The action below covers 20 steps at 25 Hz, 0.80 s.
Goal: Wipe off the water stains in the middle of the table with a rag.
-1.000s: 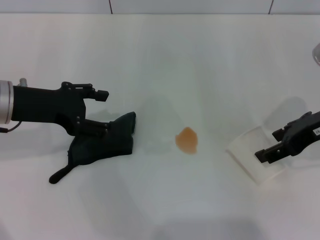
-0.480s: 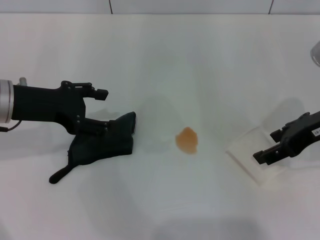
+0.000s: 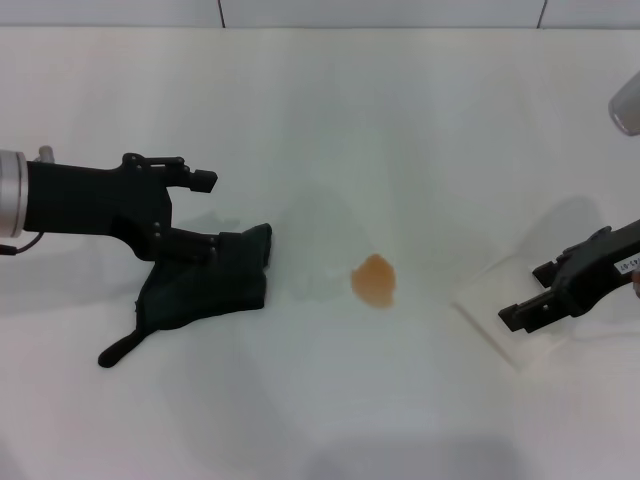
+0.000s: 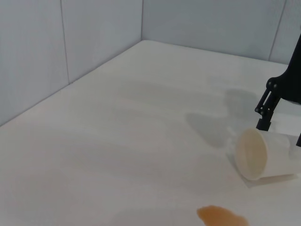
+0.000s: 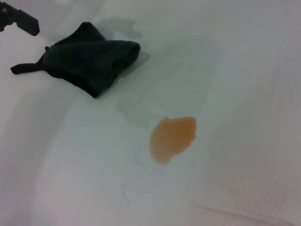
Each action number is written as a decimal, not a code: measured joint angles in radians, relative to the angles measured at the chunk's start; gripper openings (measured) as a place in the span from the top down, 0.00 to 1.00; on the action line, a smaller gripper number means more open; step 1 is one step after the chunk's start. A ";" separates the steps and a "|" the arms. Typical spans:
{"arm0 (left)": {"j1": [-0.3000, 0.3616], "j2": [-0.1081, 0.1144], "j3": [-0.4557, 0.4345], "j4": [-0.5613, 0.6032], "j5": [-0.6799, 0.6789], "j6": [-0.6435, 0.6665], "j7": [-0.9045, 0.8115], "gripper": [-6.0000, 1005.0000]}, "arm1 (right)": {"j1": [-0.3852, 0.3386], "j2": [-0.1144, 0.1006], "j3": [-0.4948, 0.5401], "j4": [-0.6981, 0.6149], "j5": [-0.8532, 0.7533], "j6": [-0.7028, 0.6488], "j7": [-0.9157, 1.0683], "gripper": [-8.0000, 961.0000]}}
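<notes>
— Looking at the water stains (image 3: pixel 374 281) first: what do you see?

— One orange-tan blotch in the middle of the table (image 3: pixel 400 120), whole and unsmeared, so I judge none of the wiping is done

— And the rag (image 3: pixel 205 285)?

— It lies crumpled to the left of the blotch, near it but apart, its thin tail trailing to the near left. My left gripper (image 3: pixel 205 212) is above its far part with the fingers spread; neither finger rests on the cloth, so I count the rag as not yet gripped

— What else is out there?

— A white paper cup (image 3: pixel 510 300) lies tipped on its side to the right. My right gripper (image 3: pixel 538 292) is at the cup; whether it pinches anything I cannot tell

— What's left, then?

— Nearly everything: grasp, carry over, wipe
</notes>
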 joint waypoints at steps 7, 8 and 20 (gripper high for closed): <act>-0.003 0.000 -0.001 0.000 0.000 -0.004 0.000 0.12 | 0.001 0.001 -0.014 0.015 0.001 0.019 0.005 0.17; -0.003 0.000 -0.001 0.000 0.000 -0.005 0.000 0.12 | 0.001 0.002 -0.017 0.016 0.000 0.022 0.006 0.17; -0.003 -0.001 0.004 -0.002 0.000 -0.014 0.000 0.12 | -0.006 0.002 -0.036 0.022 0.001 0.032 0.016 0.17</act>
